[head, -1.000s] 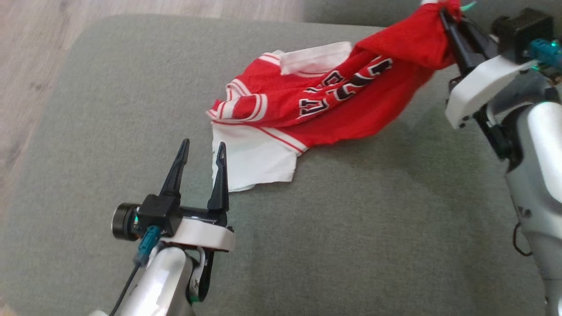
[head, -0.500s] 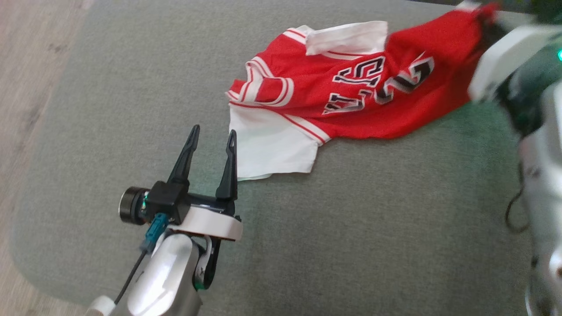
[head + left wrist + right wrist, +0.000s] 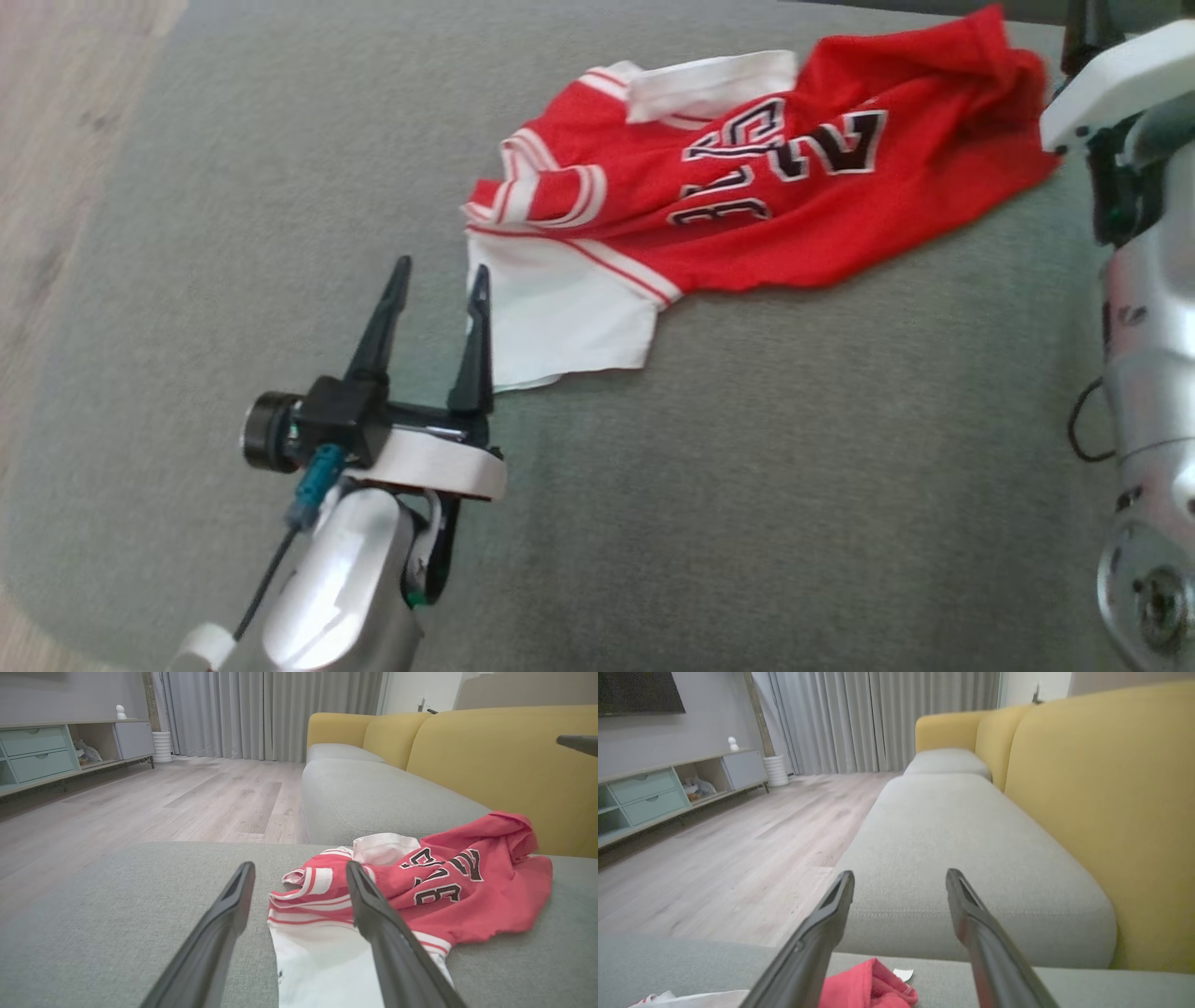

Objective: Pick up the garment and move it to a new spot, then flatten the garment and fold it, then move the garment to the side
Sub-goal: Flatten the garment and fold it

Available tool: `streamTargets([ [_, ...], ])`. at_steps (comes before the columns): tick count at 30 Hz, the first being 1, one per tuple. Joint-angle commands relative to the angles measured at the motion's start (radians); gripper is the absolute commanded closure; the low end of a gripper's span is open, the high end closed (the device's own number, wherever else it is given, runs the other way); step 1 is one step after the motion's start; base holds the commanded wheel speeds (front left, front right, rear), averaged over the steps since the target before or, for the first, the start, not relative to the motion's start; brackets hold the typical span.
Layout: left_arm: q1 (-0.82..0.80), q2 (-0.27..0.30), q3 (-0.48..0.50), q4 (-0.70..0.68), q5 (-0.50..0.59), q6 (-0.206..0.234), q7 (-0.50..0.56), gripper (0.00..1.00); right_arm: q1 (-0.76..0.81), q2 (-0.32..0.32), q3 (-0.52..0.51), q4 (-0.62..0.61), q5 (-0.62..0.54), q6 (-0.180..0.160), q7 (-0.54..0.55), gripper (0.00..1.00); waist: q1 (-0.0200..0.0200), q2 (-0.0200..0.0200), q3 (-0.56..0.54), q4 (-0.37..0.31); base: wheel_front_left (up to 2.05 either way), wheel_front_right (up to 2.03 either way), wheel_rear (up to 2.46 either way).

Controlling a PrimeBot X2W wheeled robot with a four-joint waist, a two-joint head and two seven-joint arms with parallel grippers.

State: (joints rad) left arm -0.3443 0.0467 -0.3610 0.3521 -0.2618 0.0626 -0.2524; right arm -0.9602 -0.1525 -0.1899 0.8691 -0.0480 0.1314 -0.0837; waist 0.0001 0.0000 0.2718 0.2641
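Grey seat cushion [image 3: 747, 485]: wide open stretch toward the robot; rounded left edge meets wood floor [image 3: 47, 140]. Yellow backrest [image 3: 490, 765] behind. The garment [image 3: 794, 205] lies crumpled from the middle toward the right. Both left gripper [image 3: 442, 268] and right gripper [image 3: 899, 875] spread wide, empty.

We note grey seat cushions [image 3: 747, 523], yellow backrests [image 3: 1101, 788], pale wood floor [image 3: 140, 807], grey curtains [image 3: 261, 714], low sideboard [image 3: 46, 751] with green drawers.
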Motion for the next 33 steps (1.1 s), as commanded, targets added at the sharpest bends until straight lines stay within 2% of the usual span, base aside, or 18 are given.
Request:
streamTargets([
  [1, -0.015, 0.008, 0.044, -0.033, 0.012, 0.008, -0.009, 0.00, 0.008, 0.022, 0.029, -0.041, 0.004, -0.001, -0.028, 0.00, -0.0001, 0.0000, -0.018, -0.030, 0.00, 0.00, 0.00],
  [4, -0.002, 0.013, 0.069, -0.042, 0.017, 0.008, -0.009, 0.00, 0.077, 0.045, 0.063, -0.083, 0.020, -0.001, -0.114, 0.00, -0.0001, 0.0000, -0.046, -0.075, 0.00, 0.00, 0.00],
  [7, 0.018, 0.017, 0.090, -0.045, 0.019, 0.004, -0.009, 0.00, 0.174, 0.072, 0.079, -0.157, 0.050, -0.001, -0.155, 0.00, -0.0001, 0.0000, -0.077, -0.120, 0.00, 0.00, 0.00],
  [12, 0.055, 0.018, 0.102, -0.041, 0.030, -0.004, -0.009, 0.00, 0.392, 0.099, 0.099, -0.325, 0.092, -0.001, -0.174, 0.00, -0.0001, 0.0000, -0.130, -0.183, 0.00, 0.00, 0.00],
  [15, 0.073, 0.018, 0.104, -0.037, 0.037, -0.009, -0.009, 0.00, 0.527, 0.102, 0.151, -0.415, 0.150, -0.001, -0.176, 0.00, -0.0001, 0.0000, -0.152, -0.211, 0.00, 0.00, 0.00],
  [20, 0.097, 0.018, 0.112, -0.035, 0.044, -0.011, -0.009, 0.00, 0.694, 0.102, 0.193, -0.518, 0.233, -0.001, -0.177, 0.00, -0.0001, 0.0000, -0.174, -0.242, 0.00, 0.00, 0.00],
  [27, 0.111, 0.016, 0.123, -0.033, 0.049, -0.021, -0.009, 0.00, 0.754, 0.102, 0.209, -0.570, 0.240, -0.001, -0.172, 0.00, -0.0001, 0.0000, -0.181, -0.248, 0.00, 0.00, 0.00],
  [33, 0.105, 0.013, 0.117, -0.036, 0.054, -0.027, -0.009, 0.00, 0.744, 0.102, 0.236, -0.590, 0.209, -0.001, -0.137, 0.00, -0.0001, 0.0000, -0.162, -0.217, 0.00, 0.00, 0.00],
])
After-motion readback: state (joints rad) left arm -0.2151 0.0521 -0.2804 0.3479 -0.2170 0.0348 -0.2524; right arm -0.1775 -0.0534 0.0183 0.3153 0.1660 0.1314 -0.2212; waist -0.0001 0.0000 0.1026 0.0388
